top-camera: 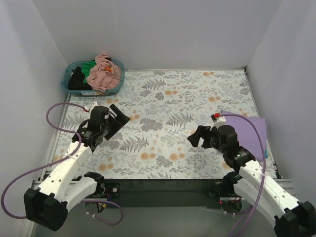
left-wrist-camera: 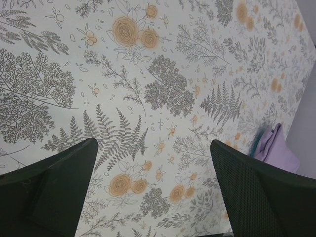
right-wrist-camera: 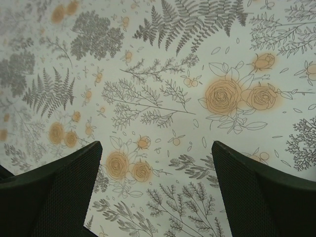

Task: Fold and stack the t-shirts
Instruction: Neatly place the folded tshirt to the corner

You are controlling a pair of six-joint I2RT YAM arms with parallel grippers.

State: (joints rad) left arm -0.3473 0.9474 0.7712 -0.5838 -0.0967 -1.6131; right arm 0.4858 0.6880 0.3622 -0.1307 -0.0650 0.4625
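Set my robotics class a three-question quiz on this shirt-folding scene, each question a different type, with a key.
1. True or false: the left gripper holds a shirt.
2. Where is the salmon-pink shirt? A in the teal basket; B spread flat in the middle; C on the floor.
3. Fill in: the lavender shirt lies at the table cover's ____ edge, by the robot's sides.
Key: 1 false; 2 A; 3 right.

White arms (top-camera: 61, 173), black grippers (top-camera: 118, 118) (top-camera: 196, 137) (purple cables (top-camera: 48, 116))

Lavender shirt (top-camera: 247, 134) partly hidden, black shirt (top-camera: 76, 81) half-buried
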